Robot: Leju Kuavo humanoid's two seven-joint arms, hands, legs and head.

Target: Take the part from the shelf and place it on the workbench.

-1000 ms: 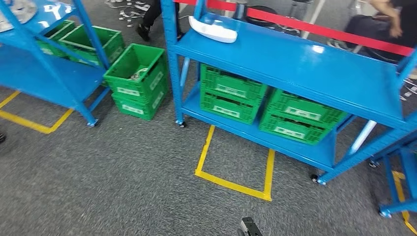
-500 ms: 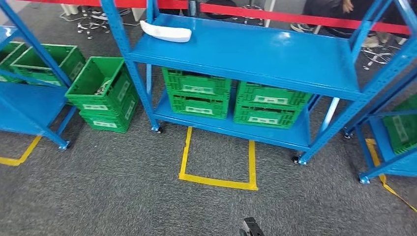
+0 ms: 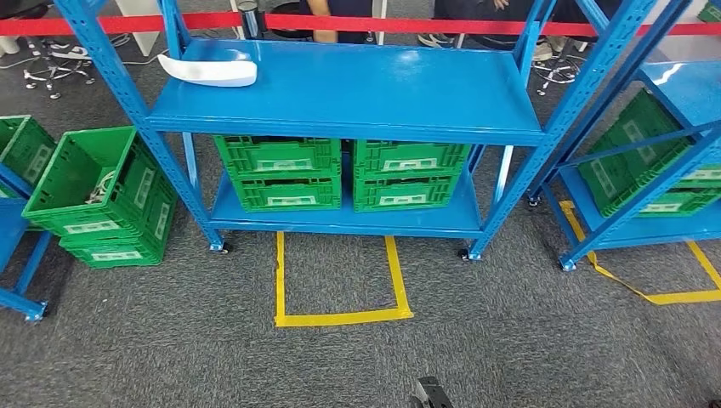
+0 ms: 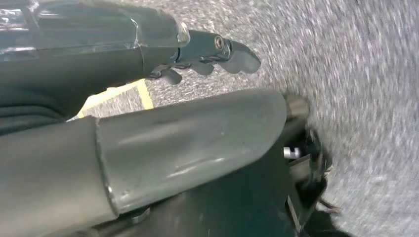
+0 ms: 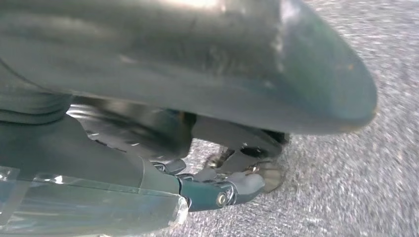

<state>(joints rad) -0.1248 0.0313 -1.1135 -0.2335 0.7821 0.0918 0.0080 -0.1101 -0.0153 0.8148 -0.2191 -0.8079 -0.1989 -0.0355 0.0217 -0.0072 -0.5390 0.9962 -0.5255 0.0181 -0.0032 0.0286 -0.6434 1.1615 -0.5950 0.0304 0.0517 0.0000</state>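
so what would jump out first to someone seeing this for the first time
The big blue shelf dead ahead, with a lone white part lying at the left rear corner of its upper deck. Under it, green crates sit stacked in pairs on the lower deck, and a yellow tape square marks the grey carpet just in front of the shelf.

Your left hand (image 4: pixel 212 54) hangs at your side, its dark fingers (image 4: pixel 237 52) loosely extended and holding nothing. Your right hand (image 5: pixel 217 190) hangs likewise, fingers (image 5: pixel 247 182) empty.
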